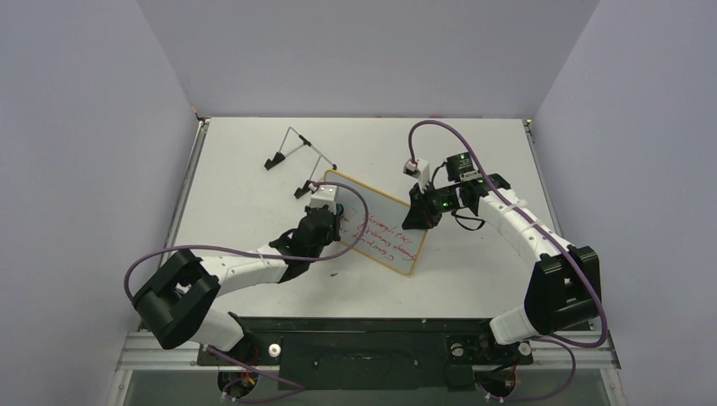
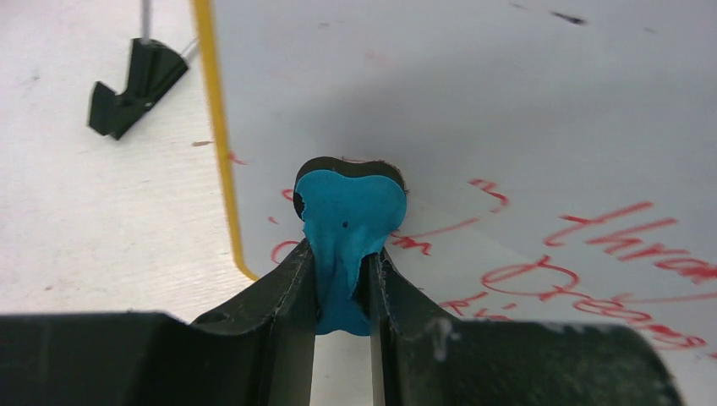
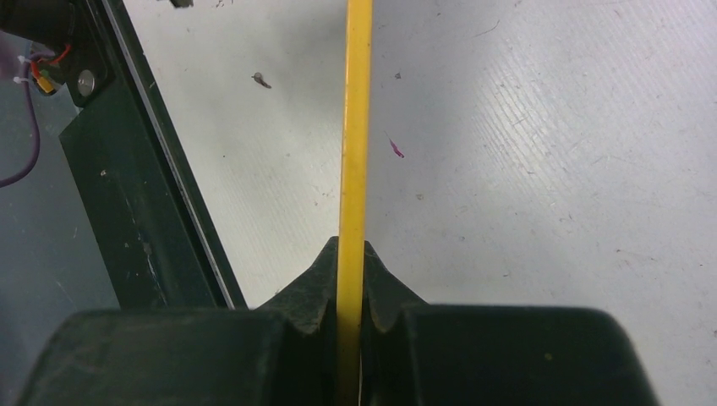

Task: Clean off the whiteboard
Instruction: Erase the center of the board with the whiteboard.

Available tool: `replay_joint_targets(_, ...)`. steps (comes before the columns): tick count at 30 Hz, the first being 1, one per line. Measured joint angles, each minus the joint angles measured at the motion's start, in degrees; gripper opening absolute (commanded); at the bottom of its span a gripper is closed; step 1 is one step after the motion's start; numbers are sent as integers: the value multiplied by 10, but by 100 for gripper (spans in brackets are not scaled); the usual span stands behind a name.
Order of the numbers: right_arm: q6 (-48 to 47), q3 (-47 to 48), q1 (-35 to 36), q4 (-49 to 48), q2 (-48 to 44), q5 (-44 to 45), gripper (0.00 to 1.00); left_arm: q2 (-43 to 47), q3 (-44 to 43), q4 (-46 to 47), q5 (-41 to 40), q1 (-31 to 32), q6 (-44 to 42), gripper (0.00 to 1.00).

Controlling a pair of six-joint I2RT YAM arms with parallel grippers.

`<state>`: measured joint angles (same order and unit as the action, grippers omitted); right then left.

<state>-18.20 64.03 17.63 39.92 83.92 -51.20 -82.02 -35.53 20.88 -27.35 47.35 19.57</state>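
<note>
The whiteboard (image 1: 380, 224) lies at mid-table, white with an orange-yellow rim and red handwriting on it. My left gripper (image 1: 325, 211) is shut on the blue eraser (image 2: 348, 228) and presses its tip on the board's left part, near the rim (image 2: 221, 161); red words (image 2: 609, 254) lie to the eraser's right. My right gripper (image 1: 420, 216) is shut on the board's right edge; in the right wrist view the yellow rim (image 3: 355, 127) runs edge-on between the two fingertips (image 3: 314, 279).
A thin wire stand (image 1: 298, 152) with black feet stands behind the board at the back left; one foot (image 2: 134, 85) shows in the left wrist view. The black base rail (image 3: 127, 186) runs along the table's near edge.
</note>
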Motion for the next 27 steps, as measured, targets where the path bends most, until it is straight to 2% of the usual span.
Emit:
replay_joint_targets(6, 0, 0, 0, 0, 0, 0, 0, 2, 0, -9, -8, -26, 8, 0)
replay_joint_targets(18, 0, 0, 0, 1, 0, 2, 0, -15, -1, 21, 2, 46, -8, 0)
replay_joint_targets(27, 0, 0, 0, 0, 0, 4, 0, -14, -17, 5, 7, 46, -14, 0)
